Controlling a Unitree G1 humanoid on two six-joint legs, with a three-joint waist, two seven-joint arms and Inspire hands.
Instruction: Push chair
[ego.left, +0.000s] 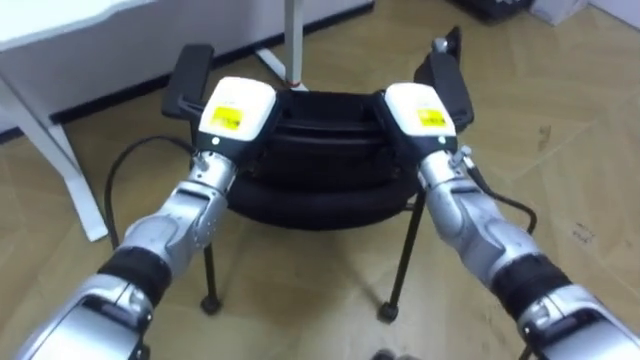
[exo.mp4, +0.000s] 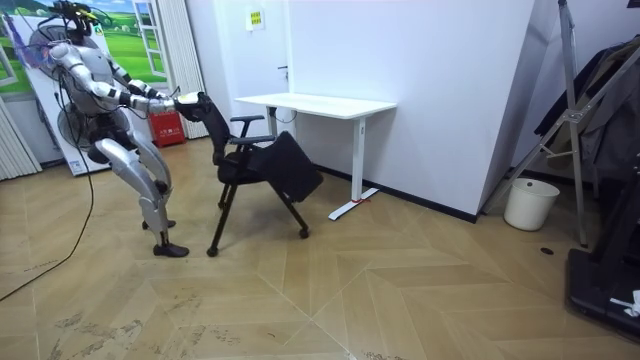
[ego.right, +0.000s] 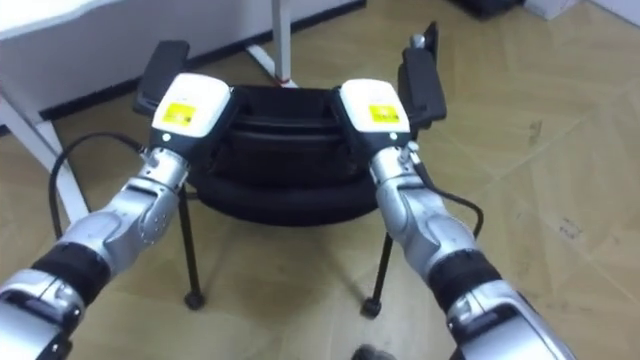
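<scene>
In front of the white desk (exo.mp4: 320, 104): black chair (ego.left: 310, 190) sits between robot and desk, backrest toward the robot, seat toward the desk.

- Left hand (ego.left: 237, 110): on the left end of the backrest's top edge, back of the hand up. The rest goes over the far side of the edge, so I can't tell if it's clamped on it or just pressing.
- Right hand (ego.left: 418, 110): mirrored on the right end of the same edge, touching it. Grip state can't be read here either.
- Both arms reach out ahead, roughly parallel, with the backrest spanning between the two hands.
- Chair armrests: left armrest (ego.left: 188, 75) just outside and beyond the left hand, right armrest (ego.left: 450, 70) just outside and beyond the right hand.
- Two near chair legs are visible below the seat, feet down on the wooden floor (ego.left: 300, 310).
- Desk leg (ego.left: 60, 150) is on the far left, well clear of the chair. The other desk column (ego.left: 292, 40) stands just beyond the chair's far side.

Room view: robot at the room view's left, leaning forward toward the chair, one foot set back. The chair is near the desk's open side but not under it. A white bin (exo.mp4: 527, 203) stands by the wall at the room view's right, well apart from everything.
</scene>
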